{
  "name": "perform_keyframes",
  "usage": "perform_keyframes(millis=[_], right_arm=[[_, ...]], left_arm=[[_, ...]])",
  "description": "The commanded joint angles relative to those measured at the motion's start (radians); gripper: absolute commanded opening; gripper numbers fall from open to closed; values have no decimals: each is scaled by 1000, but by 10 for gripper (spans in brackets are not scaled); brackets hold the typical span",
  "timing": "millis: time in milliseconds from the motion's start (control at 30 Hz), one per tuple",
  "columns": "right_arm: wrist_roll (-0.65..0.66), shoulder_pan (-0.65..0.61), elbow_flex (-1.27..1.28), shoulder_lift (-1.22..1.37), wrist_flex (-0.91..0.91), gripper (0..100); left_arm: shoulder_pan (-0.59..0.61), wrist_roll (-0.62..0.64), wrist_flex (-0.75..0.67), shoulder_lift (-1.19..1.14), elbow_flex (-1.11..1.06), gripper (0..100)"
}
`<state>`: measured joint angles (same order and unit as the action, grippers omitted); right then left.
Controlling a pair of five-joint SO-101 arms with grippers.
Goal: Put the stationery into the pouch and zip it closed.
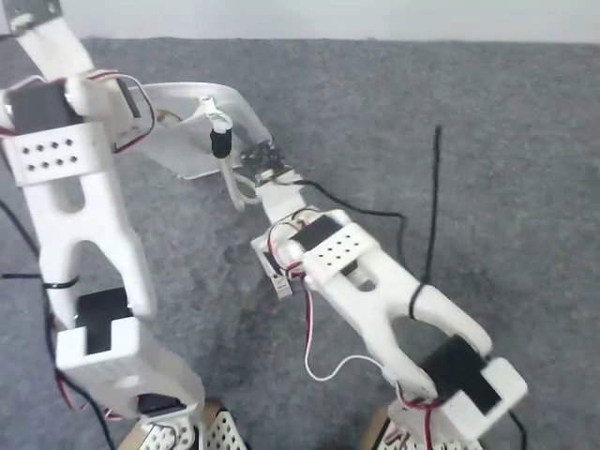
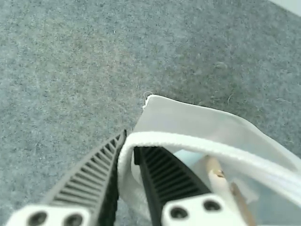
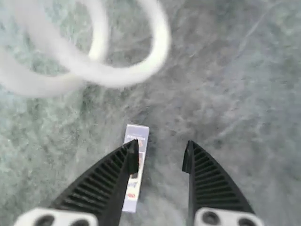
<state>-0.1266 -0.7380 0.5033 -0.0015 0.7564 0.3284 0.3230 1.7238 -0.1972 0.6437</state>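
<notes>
The left gripper was clamped on the white zipper rim of the pouch, one ribbed black finger outside the fabric and the other inside the opening. The mouth of the pouch stood open beside the grip, and a wooden pencil lay inside it, partly hidden by the rim. Seen from above, the translucent white pouch sat on the far left of the grey carpeted table, beyond the two white arms. The right gripper hung over the carpet with its jaws apart and nothing between them. An eraser in a printed sleeve lay flat on the carpet just beside one fingertip, which overlapped its edge; whether the two touched could not be told. A loop of white cable hung close to the right wrist camera, beyond the eraser. In the overhead view a thin black cable ran across the carpet to the right of the arms.
</notes>
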Motion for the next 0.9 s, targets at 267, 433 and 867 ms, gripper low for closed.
perform_keyframes(millis=[267,433,867], right_arm=[[14,-27,-146,186,-70,158],[14,-27,-187,260,-68,158],[83,-27,-229,277,28,84]], left_arm=[[-14,9,28,5,5,9],[-34,9,18,5,-10,9],[-28,9,20,5,-12,9]])
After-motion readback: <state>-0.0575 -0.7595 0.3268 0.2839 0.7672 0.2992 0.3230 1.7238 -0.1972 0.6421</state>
